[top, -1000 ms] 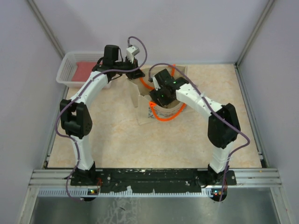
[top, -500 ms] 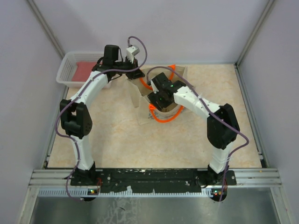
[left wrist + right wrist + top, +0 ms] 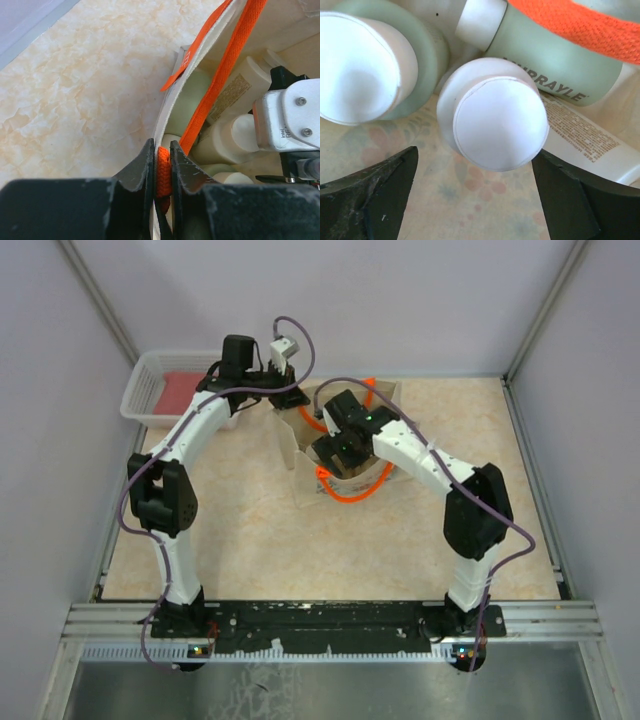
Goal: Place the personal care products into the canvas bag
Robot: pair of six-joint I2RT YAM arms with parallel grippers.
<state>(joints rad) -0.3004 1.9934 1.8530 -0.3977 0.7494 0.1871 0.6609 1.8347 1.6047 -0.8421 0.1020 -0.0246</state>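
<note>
Over the last second we have opened the right jaws wider in the mouth of the canvas bag point(image 3: 303, 485). The right jaws now stand spread wide. A cream-capped bottle point(image 3: 492, 115) stands upright between them, and as far as we can see neither jaw presses on it. Beyond the left-hand jaw stands a pale green bottle point(image 3: 427, 55). A second green bottle point(image 3: 555, 55) lies ahead of the jaws under the orange webbing, and a cream bottle point(image 3: 590, 145) lies on its side just past the right-hand jaw. The left jaws are pressed together on the other orange handle point(image 3: 227, 60) at the bag's rim, holding the mouth open, and the bottles lie just to their right, inside the fabric. We judge all four products to be in the bag, which sits on the counter point(image 3: 250, 540). What remains is to lift the right jaws clear without snagging a handle, then let the left ones go.
</note>
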